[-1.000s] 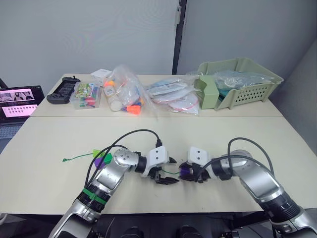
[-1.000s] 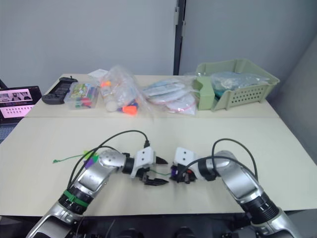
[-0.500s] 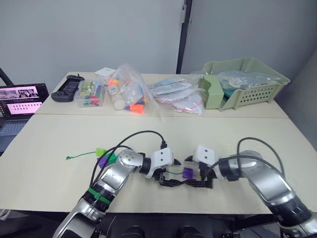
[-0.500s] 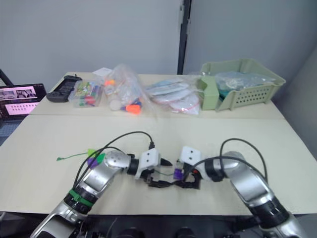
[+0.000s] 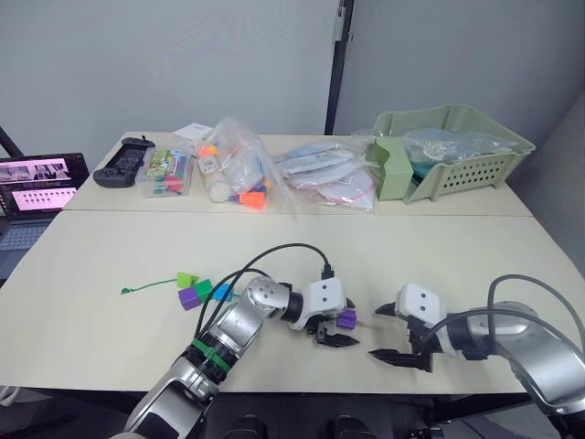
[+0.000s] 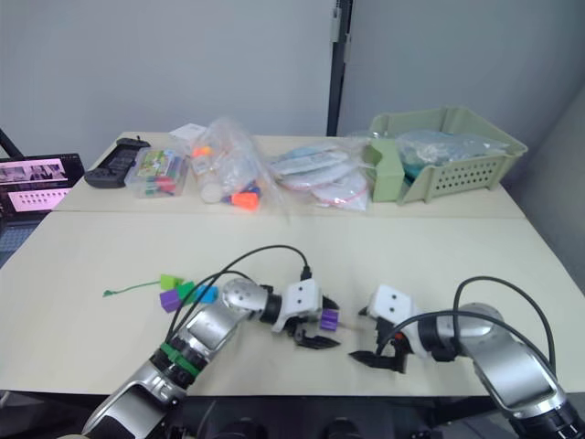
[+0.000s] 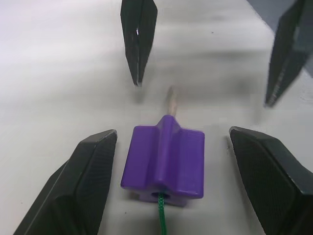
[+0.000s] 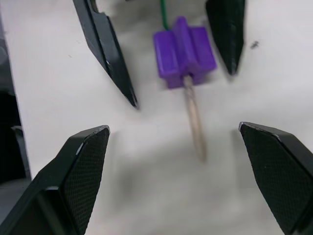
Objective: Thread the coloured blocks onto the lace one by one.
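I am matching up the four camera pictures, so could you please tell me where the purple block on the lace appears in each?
Left eye view: purple block by the left claw.
Right eye view: near bottom centre.
Left wrist view: centre.
Right wrist view: upper middle.
Shared landmark: the lace's pale tip sticking out of it.

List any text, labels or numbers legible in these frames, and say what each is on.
None can be read.
Laptop screen: pink panels with rows of marks, too small to read.
Clear box of coloured items: printed label, too blurred to read.
Purple block on the lace: no marking.
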{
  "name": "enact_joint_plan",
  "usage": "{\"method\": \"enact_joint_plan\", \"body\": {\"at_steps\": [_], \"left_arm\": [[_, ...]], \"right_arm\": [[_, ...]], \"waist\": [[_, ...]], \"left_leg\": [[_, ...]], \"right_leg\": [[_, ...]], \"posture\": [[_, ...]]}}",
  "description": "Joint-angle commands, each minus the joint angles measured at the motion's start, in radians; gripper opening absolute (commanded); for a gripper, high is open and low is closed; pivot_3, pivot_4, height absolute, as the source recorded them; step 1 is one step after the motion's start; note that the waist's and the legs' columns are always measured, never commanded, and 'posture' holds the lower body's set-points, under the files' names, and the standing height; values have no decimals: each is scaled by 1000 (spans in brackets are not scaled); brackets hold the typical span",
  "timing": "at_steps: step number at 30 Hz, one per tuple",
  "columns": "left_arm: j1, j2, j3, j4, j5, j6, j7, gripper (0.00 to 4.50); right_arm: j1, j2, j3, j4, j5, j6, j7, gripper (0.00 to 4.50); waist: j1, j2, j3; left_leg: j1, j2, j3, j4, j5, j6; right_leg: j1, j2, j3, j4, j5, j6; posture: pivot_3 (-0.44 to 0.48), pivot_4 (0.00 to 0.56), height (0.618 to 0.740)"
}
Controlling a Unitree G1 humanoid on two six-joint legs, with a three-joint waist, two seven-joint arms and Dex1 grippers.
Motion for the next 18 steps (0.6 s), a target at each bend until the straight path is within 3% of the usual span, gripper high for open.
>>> {"method": "enact_joint_plan", "body": {"at_steps": [1, 5, 16, 18], "left_arm": [[-31, -16, -5, 14, 10, -35, -1, 2733], [-33, -18, -3, 24, 14, -43, -2, 1449], [-26, 0, -3, 8, 8, -46, -30, 1386], [-24, 3, -3, 4, 8, -45, -32, 1386]], "right_arm": [[-8, -7, -16, 10, -3, -35, -9, 4500], [-19, 0, -2, 27, -5, -44, -12, 4500], [-52, 18, 65, 120, -51, -94, -23, 4500], [-52, 24, 75, 130, -57, -102, -27, 3950]], "waist": [[1, 0, 0], [2, 0, 0], [2, 0, 0], [0, 0, 0]], "left_leg": [[0, 0, 0, 0, 0, 0], [0, 0, 0, 1, 0, 0], [0, 0, 0, 0, 0, 0], [1, 0, 0, 0, 0, 0]], "right_leg": [[0, 0, 0, 0, 0, 0], [0, 0, 0, 0, 0, 0], [0, 0, 0, 0, 0, 0], [1, 0, 0, 0, 0, 0]], "posture": [[0, 150, 740], [0, 150, 740], [0, 150, 740], [0, 150, 740]]}}
